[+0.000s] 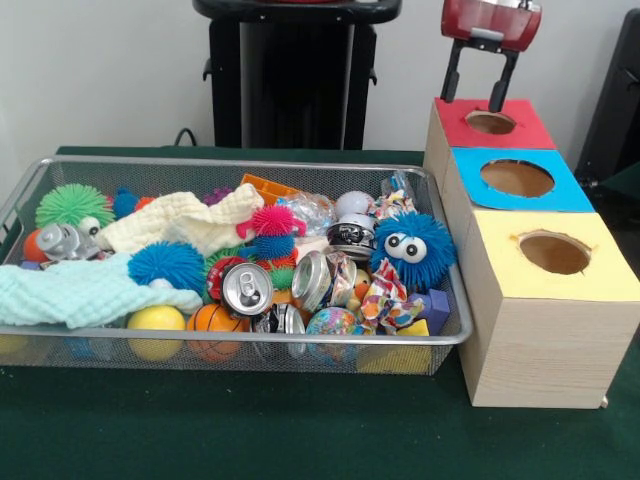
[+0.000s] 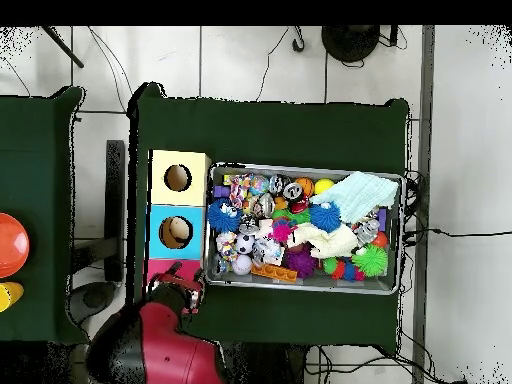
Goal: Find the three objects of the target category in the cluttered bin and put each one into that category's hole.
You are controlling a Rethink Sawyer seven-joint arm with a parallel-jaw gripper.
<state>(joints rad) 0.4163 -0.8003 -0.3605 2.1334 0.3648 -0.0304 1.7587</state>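
Over the red-topped wooden box [image 1: 492, 124]: black two-fingered gripper [image 1: 478, 102] — fingers spread, holding nothing.
Wire mesh bin [image 1: 452, 290]: crammed — crushed silver cans [image 1: 246, 288], blue fuzzy googly-eyed ball [image 1: 412, 248].

wire bin [image 1: 452, 335] heaped with toys; red [image 1: 493, 122], blue [image 1: 517, 178], yellow holes [image 1: 555, 252] beside it.

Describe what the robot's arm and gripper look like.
The arm is glossy dark red with black sections, rounded and bulky from overhead. In the front view, its end is a red housing with a grey plate beneath. The gripper has two slim, straight black fingers. No cables or markings show on it.
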